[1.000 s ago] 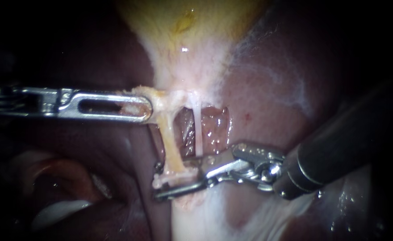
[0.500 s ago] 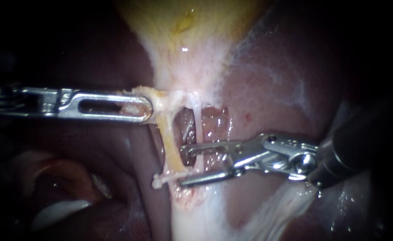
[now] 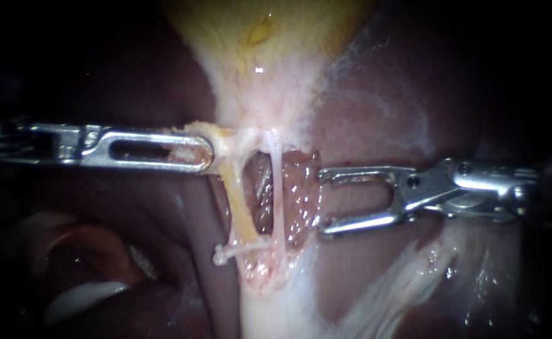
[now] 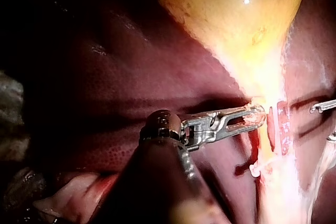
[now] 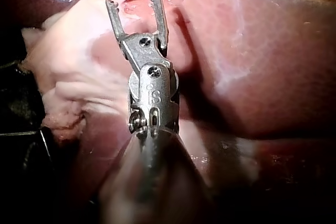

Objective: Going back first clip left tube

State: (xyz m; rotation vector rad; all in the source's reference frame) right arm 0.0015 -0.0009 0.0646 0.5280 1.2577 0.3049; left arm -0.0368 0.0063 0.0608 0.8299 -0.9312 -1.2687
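Clip [image 3: 231,252] sits white across the lower end of the left tube [image 3: 238,201], at seven o'clock from the endoscope view's centre; the right tube [image 3: 277,188] runs bare just beside. The right wrist view looks along the right instrument [image 3: 321,202], which enters from three o'clock with its jaws spread and empty, tips short of the tubes; the left instrument [image 3: 191,150], from nine o'clock, is clamped on the neck of the gallbladder [image 3: 257,75].

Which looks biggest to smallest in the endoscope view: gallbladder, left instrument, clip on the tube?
Largest: gallbladder, partly out of frame.
Next: left instrument; may be nearer the camera, so unsure.
Smallest: clip, clearly.
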